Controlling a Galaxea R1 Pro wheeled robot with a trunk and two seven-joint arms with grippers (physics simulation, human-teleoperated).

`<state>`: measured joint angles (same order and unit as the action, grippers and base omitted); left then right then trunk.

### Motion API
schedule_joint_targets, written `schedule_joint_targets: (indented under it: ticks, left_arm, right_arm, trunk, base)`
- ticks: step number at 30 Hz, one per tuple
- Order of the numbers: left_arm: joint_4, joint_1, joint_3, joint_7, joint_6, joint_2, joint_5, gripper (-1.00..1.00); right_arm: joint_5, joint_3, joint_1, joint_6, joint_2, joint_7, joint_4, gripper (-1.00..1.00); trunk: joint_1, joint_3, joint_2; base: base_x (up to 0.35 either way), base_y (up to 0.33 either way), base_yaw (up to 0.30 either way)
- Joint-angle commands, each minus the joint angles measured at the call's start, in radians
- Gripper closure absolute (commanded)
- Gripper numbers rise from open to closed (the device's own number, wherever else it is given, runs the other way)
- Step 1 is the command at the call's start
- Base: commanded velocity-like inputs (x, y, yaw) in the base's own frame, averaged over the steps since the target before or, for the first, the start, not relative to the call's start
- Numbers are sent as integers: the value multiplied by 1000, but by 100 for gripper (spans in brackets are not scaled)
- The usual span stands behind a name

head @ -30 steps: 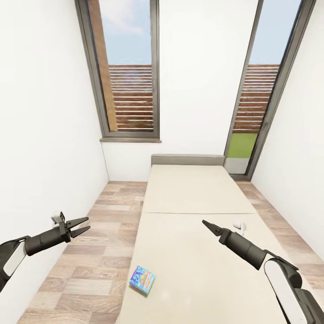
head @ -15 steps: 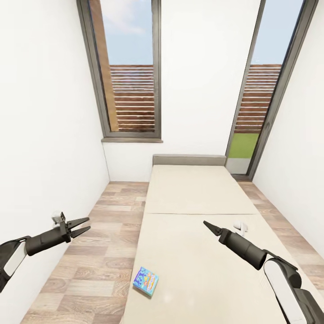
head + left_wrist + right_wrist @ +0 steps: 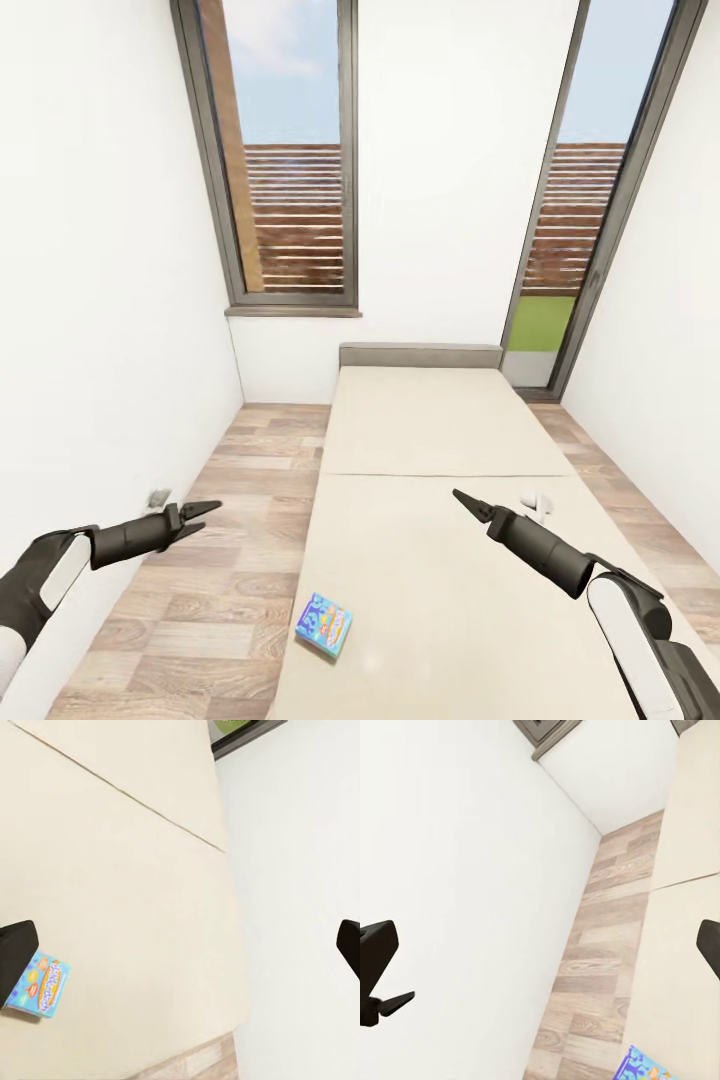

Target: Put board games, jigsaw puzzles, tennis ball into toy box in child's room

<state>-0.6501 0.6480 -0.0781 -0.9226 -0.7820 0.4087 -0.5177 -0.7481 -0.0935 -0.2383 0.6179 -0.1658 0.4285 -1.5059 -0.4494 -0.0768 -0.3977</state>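
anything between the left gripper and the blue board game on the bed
Nothing stands between them. In the head view, the left gripper hangs over wood plank floor, and only floor and the bed's beige edge separate it from the blue board game.

Two tall dark-framed windows (image 3: 290, 160) show a slatted wooden fence (image 3: 296, 215) and grass (image 3: 538, 322). A small white object (image 3: 535, 499) is on the right arm's wrist.

One thin flat blue board game box with cartoon print (image 3: 323, 624) lies near the near left edge of the one low beige-mattressed bed with a grey headboard (image 3: 430, 440). One small white object (image 3: 534, 501), too small to identify, sits on the right arm's wrist. Two tall dark-framed windows (image 3: 285, 160) stand in the far wall. Two dark pointed tools show, a left one (image 3: 200, 515) and a right one (image 3: 466, 502).
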Motion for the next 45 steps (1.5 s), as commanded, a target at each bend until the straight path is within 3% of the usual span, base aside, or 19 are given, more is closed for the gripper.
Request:
schedule_joint_targets:
  ticks: [1,8,27,45]
  left_arm:
    - [0,1,-1,2,-1,-2,-2,-100]
    - [0,1,1,27,17,-22,-1,-100]
    - [0,1,0,49,20,-25,-1,-100]
    - [0,1,0,50,41,-24,1,-100]
  right_arm:
    - [-4,-1,-1,7,0,1,0,-100]
    - [-4,-2,-1,4,0,1,1,-100]
    - [-5,-2,-1,3,0,1,5,-100]
    - [-4,-2,-1,3,0,1,8,-100]
  trunk:
    - [-1,-2,-2]
    - [-1,-2,-2]
    - [-1,-2,-2]
    - [-1,-2,-2]
  base:
    - [0,-12,0]
    - [0,-214,0]
    - [11,-285,0]
    - [106,59,0]
